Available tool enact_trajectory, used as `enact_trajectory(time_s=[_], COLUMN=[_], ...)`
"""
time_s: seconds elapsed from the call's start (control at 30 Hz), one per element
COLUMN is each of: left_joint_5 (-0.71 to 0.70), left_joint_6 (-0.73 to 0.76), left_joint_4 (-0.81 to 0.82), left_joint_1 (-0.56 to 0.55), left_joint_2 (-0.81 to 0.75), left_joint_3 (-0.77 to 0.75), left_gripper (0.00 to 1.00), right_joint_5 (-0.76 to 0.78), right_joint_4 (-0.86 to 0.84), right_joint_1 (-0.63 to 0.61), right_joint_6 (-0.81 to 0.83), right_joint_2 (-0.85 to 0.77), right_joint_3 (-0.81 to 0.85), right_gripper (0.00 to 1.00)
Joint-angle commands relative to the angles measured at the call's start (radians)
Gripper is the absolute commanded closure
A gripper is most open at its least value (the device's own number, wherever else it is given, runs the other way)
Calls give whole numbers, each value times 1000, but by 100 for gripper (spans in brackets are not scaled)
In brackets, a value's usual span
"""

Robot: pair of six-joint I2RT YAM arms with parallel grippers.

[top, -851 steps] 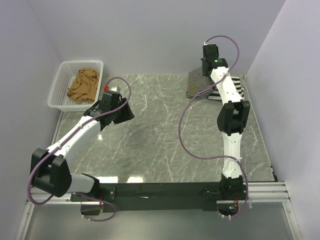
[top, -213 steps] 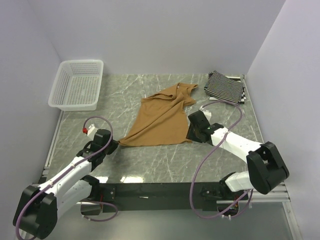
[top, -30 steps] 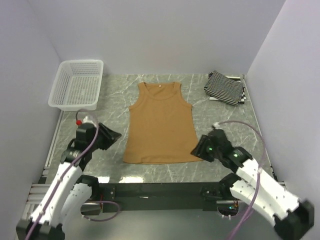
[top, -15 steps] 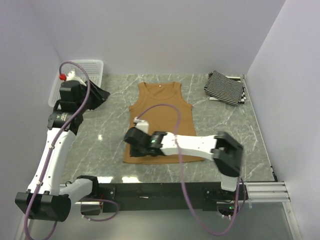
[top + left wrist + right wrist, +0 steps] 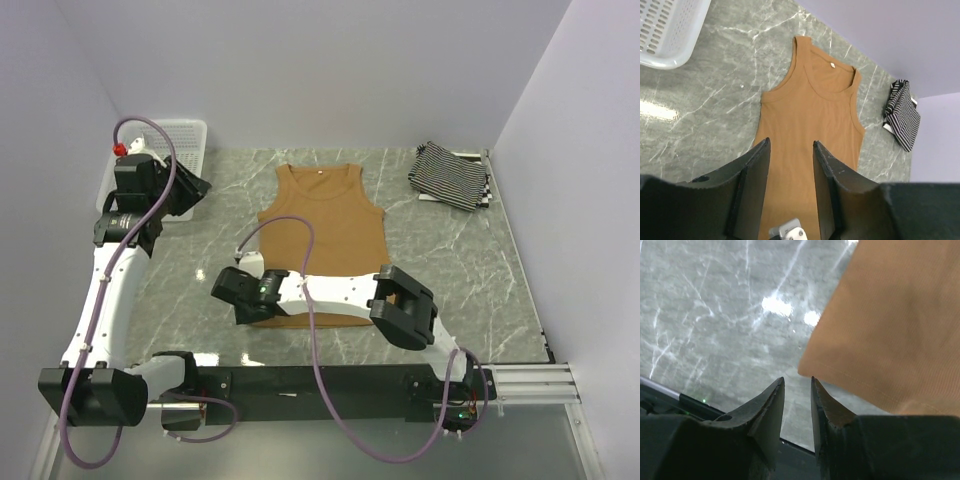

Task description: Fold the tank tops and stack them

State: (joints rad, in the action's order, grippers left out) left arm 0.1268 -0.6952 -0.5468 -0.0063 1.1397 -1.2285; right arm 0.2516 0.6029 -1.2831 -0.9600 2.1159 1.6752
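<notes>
**Right arm crosses to the near-left hem corner; fold about to begin**

Top view: the tan tank top (image 5: 325, 225) lies flat at the middle of the worktop (image 5: 470, 260), neck far and hem near, unmoved over the last second. The striped tops (image 5: 450, 175) sit folded at the far right. We note two changes. The right claw (image 5: 232, 290) has swung from the near right across the hem to the top's near-left corner. The left claw (image 5: 190, 190) has risen from the near left to beside the basket (image 5: 195, 124).

Left wrist view: the left claw (image 5: 791, 145) stands apart and empty, high above the worktop. It looks down on the neck and body of the tan tank top (image 5: 810, 120).

Right wrist view: the right claw (image 5: 796, 381) is low, its fingers narrowly apart with nothing between them. The hem corner of the tan tank top (image 5: 890, 315) lies just beyond the tips.

We judge spreading done. The corner grasp comes next, and the top is not yet folded.
</notes>
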Motion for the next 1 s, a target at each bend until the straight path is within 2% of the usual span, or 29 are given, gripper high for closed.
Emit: enact_trajectory(time_s=[0.0, 0.53, 0.57, 0.6, 0.7, 0.83, 0.97], left_joint_5=[28, 48, 54, 57, 65, 91, 31], left_joint_6=[22, -3, -7, -23, -62, -176, -233], left_joint_4=[31, 105, 117, 126, 182, 296, 407], left_joint_1=[5, 3, 3, 5, 3, -3, -99], left_joint_2=[-5, 37, 46, 54, 64, 101, 140], left_joint_3=[17, 118, 136, 147, 219, 351, 460], left_gripper=[55, 58, 58, 59, 60, 63, 58], right_joint_5=[55, 52, 55, 57, 51, 35, -15], right_joint_4=[55, 118, 120, 106, 78, 14, -72], right_joint_1=[-5, -16, -16, -16, -16, -18, -18], right_joint_6=[9, 49, 47, 46, 46, 66, 60], right_joint_2=[33, 164, 155, 142, 69, -95, -263], right_joint_3=[73, 179, 158, 137, 32, -135, -391], right_gripper=[65, 66, 71, 87, 100, 100, 100])
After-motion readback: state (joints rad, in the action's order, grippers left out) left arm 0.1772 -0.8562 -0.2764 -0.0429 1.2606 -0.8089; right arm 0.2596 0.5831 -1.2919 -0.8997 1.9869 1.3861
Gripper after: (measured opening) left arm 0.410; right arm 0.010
